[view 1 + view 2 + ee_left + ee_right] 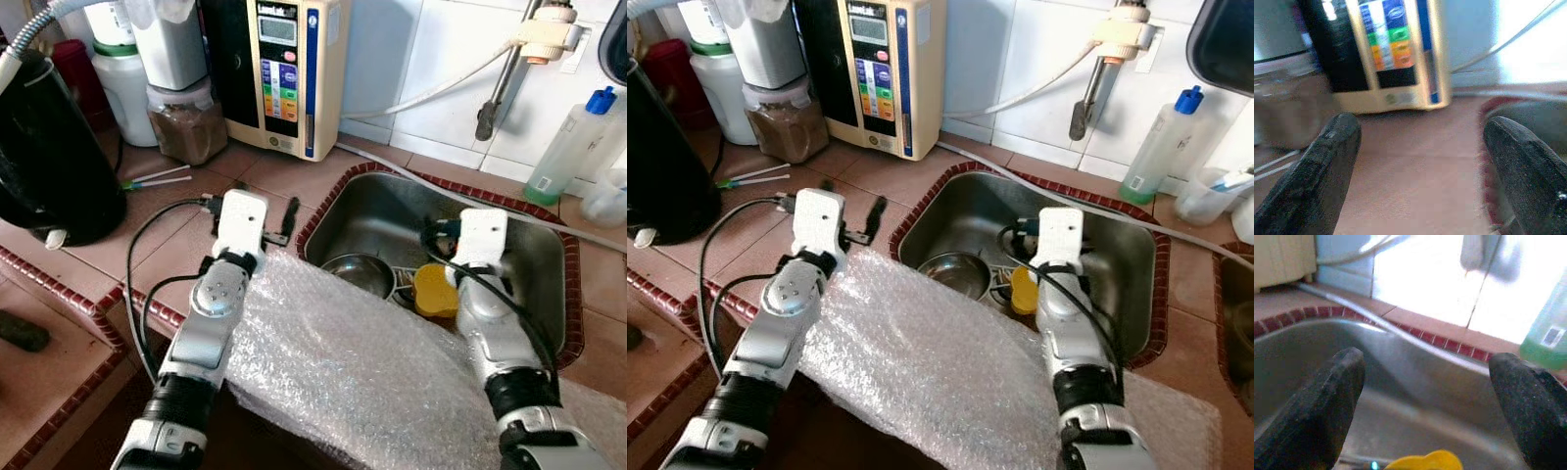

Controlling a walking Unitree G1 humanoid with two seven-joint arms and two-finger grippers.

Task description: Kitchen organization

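Left gripper (pixel 1420 161) hovering spread wide over the tiled surface (pixel 176 235). Right gripper (pixel 1425 396) hanging agape above the sink (pixel 372 211), over the yellow sponge (pixel 436 291).

1 steel bowl (pixel 359 273) & 1 yellow sponge (pixel 436 290) in sink (pixel 549 294), 1 bubble wrap sheet (pixel 362 372) at worktop front edge, 1 soap bottle (pixel 573 147) at back edge, 2 straws (pixel 157 177), 1 black kettle (pixel 49 166)
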